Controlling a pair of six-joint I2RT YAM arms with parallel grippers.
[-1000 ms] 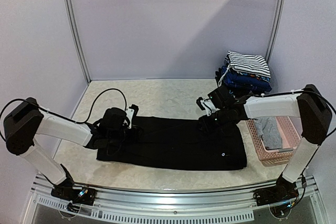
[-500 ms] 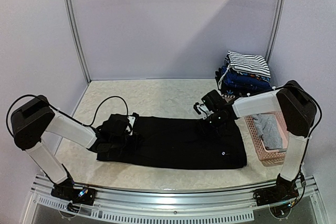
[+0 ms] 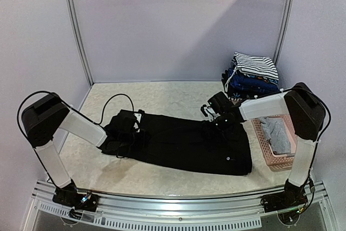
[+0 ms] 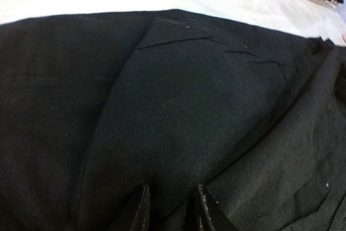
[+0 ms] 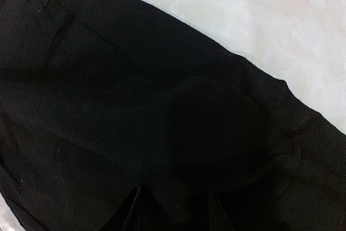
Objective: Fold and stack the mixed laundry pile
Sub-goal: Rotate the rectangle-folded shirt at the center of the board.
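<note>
A large plain black garment point(image 3: 184, 142) with a small white dot point(image 3: 227, 158) lies spread across the table's middle. My left gripper point(image 3: 125, 133) is at its bunched left end, and in the left wrist view its jaws point(image 4: 170, 209) are part open on a fold of the black cloth point(image 4: 178, 106). My right gripper point(image 3: 215, 124) sits on the garment's far right edge; in the right wrist view its jaws point(image 5: 175, 209) are apart over a hump of the cloth point(image 5: 216, 128). A folded black-and-white striped garment point(image 3: 255, 66) tops a stack at the back right. A grey garment point(image 3: 277, 136) lies in the basket.
A pink lattice basket point(image 3: 286, 162) stands at the right edge of the table, just right of the garment. Dark blue folded clothes point(image 3: 251, 84) sit under the striped one, behind the basket. White walls with metal posts close in the back and sides. A black cable point(image 3: 111, 101) loops behind my left arm.
My left gripper has moved away from the front edge and rightward, dragging the garment's left end with it, so the cloth now lies slanted and bunched there. My right gripper shifted slightly.
</note>
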